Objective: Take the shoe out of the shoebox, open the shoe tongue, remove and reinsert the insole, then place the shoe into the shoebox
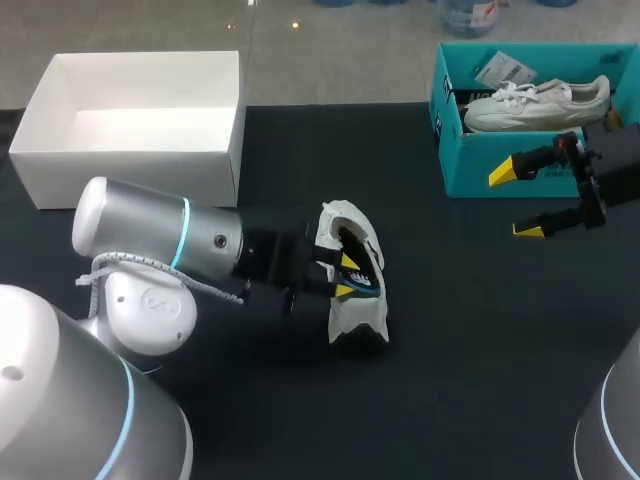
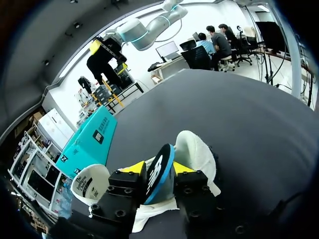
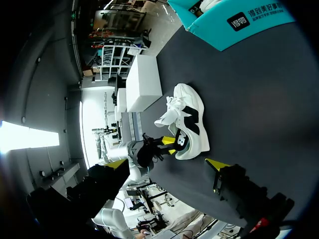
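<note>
black table (image 1: 450,340), white box (image 1: 130,165) far left, teal shoebox (image 1: 470,168) far right. shoe (image 1: 355,318) mid-table; left gripper (image 1: 348,276) in from the left, closing on blue-edged insole (image 2: 160,167) at its opening. right gripper (image 1: 515,200) spread wide, hovering near teal shoebox.

White shoe (image 1: 356,316) with black side mark, blue-edged black insole (image 2: 158,173), teal shoebox (image 1: 482,166).

Left tool (image 2: 157,168) seemingly closing on insole (image 2: 155,175), white shoe (image 2: 195,148) beneath
</note>
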Motion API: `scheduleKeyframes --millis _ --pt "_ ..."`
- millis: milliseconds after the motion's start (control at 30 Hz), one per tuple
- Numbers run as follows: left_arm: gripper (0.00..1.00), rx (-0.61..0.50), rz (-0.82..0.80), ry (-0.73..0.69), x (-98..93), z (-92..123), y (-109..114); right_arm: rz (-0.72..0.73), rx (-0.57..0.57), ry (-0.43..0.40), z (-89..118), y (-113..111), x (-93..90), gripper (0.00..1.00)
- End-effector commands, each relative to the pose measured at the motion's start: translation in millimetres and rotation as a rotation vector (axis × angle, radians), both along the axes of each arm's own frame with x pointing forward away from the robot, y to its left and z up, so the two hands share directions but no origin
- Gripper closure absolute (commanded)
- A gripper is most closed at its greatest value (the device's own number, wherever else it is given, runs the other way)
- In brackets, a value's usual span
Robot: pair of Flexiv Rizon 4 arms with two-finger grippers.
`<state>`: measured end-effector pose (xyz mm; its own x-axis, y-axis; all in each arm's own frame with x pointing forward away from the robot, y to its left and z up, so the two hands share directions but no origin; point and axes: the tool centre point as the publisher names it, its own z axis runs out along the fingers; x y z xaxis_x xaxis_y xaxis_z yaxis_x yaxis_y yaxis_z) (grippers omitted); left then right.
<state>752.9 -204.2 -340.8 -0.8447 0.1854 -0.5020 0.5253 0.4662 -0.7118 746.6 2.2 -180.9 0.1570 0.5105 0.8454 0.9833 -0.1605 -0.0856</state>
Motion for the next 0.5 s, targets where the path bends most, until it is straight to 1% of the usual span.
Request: scheduleKeyframes --millis 33,367,500 --pt "1.0 0.016 -0.016 0.013 -3.7 -4.8 3.8 0.0 -0.004 0.002 -0.3 0.9 0.1 0.0" --pt "1.0 0.059 -0.05 0.036 -1.3 -23.0 -16.7 0.0 -0.004 0.002 -0.3 0.9 0.1 0.0" --pt "1.0 0.06 -0.055 0.04 -2.7 -19.8 -18.1 0.0 -0.004 0.002 -0.3 0.9 0.1 0.0"
